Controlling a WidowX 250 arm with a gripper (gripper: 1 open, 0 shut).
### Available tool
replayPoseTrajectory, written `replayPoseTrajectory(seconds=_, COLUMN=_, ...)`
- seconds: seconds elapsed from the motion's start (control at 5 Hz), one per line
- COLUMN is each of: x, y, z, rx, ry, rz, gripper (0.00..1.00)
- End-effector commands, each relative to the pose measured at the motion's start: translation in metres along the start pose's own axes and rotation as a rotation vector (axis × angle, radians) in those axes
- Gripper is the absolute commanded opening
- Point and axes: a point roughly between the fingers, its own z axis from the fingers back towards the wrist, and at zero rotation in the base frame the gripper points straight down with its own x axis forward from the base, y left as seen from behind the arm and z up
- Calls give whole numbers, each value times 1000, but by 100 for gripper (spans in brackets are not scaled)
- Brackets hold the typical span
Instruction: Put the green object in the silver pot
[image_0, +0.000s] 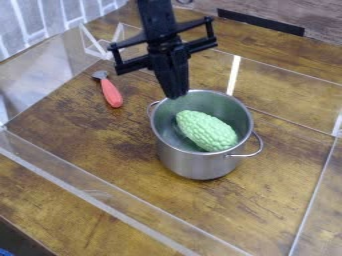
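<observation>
The green object (207, 130), a bumpy light green gourd, lies inside the silver pot (201, 158), leaning against its right wall. The pot stands upright on the wooden table, right of centre, with a loop handle on its right side. My gripper (173, 90) hangs point down just above the pot's back left rim. Its black fingers are pressed together with nothing between them. It does not touch the gourd.
A small utensil with a red-orange handle lies on the table to the left of the pot. Clear plastic walls (80, 190) fence in the wooden table top on all sides.
</observation>
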Motion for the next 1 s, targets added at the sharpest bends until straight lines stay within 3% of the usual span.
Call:
replayPoseTrajectory(seconds=0.0, x=4, y=6, z=15, rx=-60, ry=-81, rz=-12, gripper=0)
replayPoseTrajectory(seconds=0.2, x=7, y=9, z=22, rx=-74, ry=-113, rz=-28, gripper=0)
replayPoseTrajectory(seconds=0.8, x=20, y=21, z=21, rx=-130, ry=-184, rz=-34, gripper=0)
